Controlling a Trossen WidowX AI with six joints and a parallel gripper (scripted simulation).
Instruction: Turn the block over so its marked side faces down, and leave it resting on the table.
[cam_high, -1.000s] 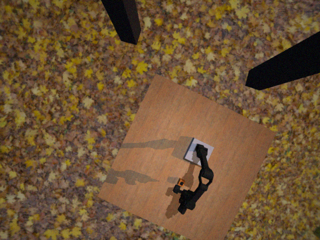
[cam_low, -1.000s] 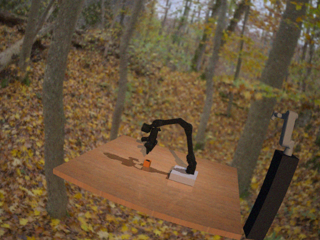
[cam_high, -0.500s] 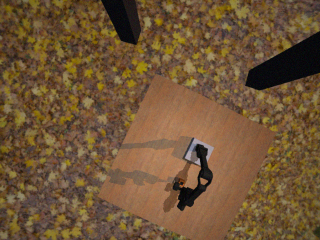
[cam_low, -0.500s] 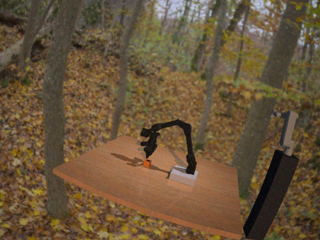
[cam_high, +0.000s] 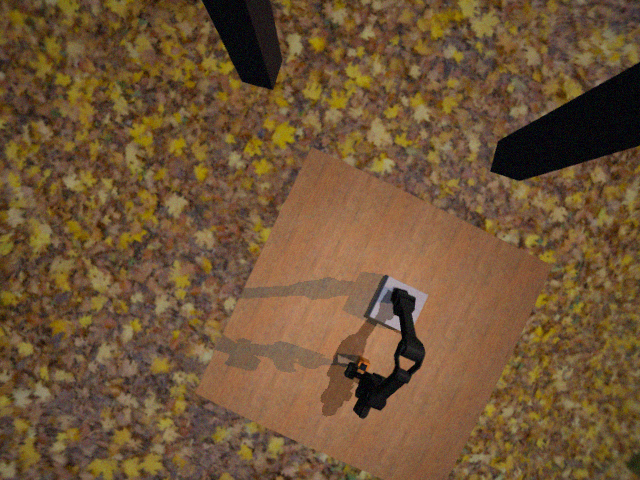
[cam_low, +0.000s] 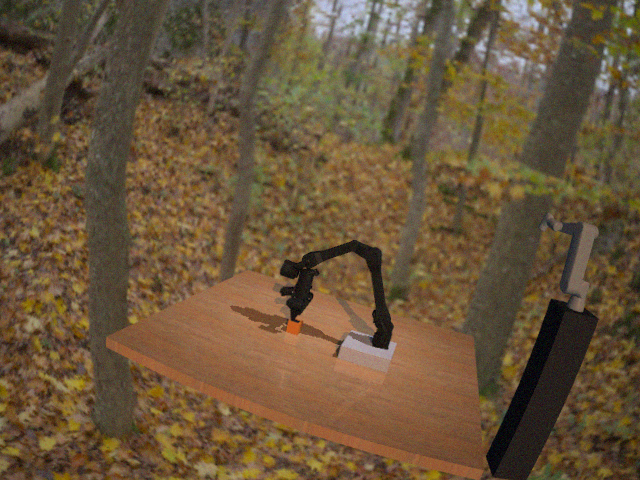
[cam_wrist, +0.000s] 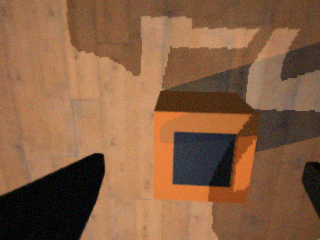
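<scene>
My gripper (cam_wrist: 200, 164) hangs wide open and empty, pointing straight down. The orange block (cam_wrist: 202, 147) sits on the wooden table (cam_low: 248, 361) directly beneath, between my fingers' lines, blue marked side facing up.

In the top view, most of the block (cam_high: 363, 361) is covered by the claw (cam_high: 356, 369), and its marked face cannot be made out. In the wrist view, both fingers of the claw are cut off by the picture's edges. In the exterior view, a black post (cam_low: 542, 387) stands just beside the desk's right corner.
</scene>
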